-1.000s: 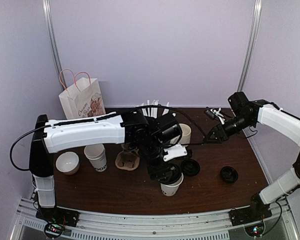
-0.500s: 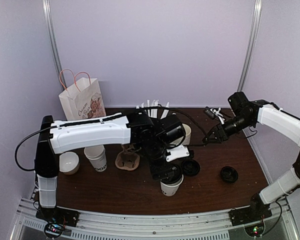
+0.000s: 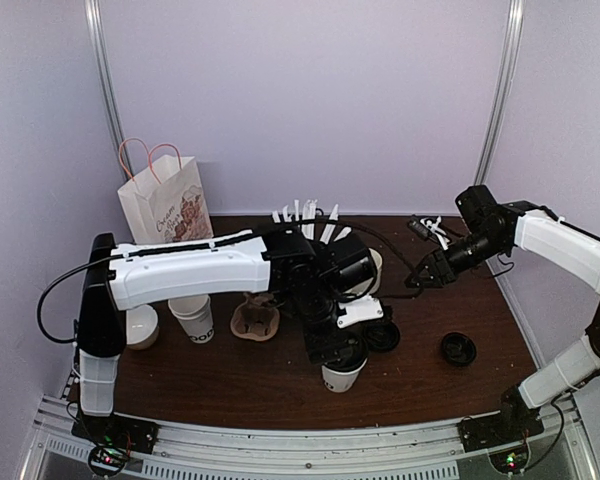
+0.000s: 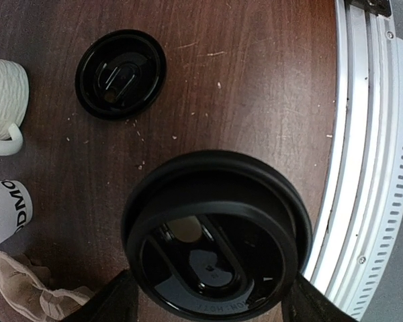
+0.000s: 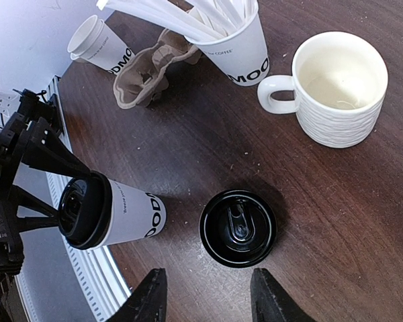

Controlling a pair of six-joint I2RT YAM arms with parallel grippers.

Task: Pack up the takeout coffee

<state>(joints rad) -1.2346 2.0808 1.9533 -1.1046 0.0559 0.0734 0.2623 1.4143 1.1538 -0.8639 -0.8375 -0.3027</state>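
Observation:
A white paper cup (image 3: pixel 342 377) stands near the table's front edge, with a black lid (image 4: pixel 215 235) on its top; it also shows in the right wrist view (image 5: pixel 124 213). My left gripper (image 3: pixel 335 348) is directly above it, its fingers (image 4: pixel 121 302) against both sides of the lid. A second white cup (image 3: pixel 193 315) stands open, without a lid, at the left. A loose black lid (image 5: pixel 238 228) lies on the table just right of the first cup. My right gripper (image 5: pixel 208 298) is open and empty, hovering high above that lid.
Another black lid (image 3: pixel 458 348) lies at the right. A cardboard cup carrier (image 3: pixel 255 320), a cream mug (image 5: pixel 339 87), a cup of white sticks (image 5: pixel 238 40), a white bowl (image 3: pixel 135 325) and a paper bag (image 3: pixel 165 200) stand around. A metal rail (image 4: pixel 369 168) edges the table.
My left arm has shifted a little to the right and settled over the cup. The right arm has barely moved.

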